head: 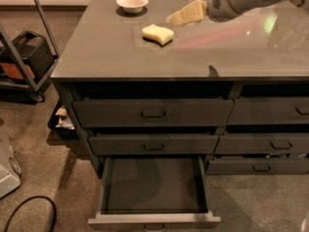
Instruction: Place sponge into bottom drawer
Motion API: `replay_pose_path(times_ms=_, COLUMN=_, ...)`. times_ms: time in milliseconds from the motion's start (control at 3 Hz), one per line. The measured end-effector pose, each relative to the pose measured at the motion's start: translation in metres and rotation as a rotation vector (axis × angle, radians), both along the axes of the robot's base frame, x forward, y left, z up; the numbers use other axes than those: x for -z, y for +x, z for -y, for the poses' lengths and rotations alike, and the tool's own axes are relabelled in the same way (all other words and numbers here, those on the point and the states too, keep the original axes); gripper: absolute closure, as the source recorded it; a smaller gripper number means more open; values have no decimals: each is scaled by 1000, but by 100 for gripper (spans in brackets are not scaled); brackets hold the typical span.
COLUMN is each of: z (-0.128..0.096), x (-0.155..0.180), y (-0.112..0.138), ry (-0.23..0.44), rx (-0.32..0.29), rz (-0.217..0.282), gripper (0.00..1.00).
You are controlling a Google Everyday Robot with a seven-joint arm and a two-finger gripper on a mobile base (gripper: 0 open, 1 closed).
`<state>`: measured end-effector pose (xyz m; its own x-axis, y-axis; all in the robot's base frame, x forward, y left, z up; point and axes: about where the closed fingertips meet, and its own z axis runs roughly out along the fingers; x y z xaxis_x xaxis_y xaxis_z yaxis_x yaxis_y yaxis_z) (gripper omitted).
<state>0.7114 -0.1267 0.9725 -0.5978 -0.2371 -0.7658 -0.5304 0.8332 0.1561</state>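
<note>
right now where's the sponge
The sponge lies on the countertop, in front of the white bowl, with the pincer hovering just behind and right of it.

The sponge (158,34) lies on the counter (111,57) at upper centre of the frame, with the bowl (132,3) behind it to the left. The gripper (176,18) hangs over the counter just behind and right of the sponge. The bottom drawer (153,220) stands open at lower centre, below two others.
</note>
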Motion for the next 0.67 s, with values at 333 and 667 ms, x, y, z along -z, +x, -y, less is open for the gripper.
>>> replay_pose_path(times_ms=333, z=-3, x=-3, y=8, ry=25, rx=26, rz=16, gripper=0)
replay_pose_path(times_ms=667, z=-3, x=-3, y=8, ry=25, rx=26, rz=16, gripper=0)
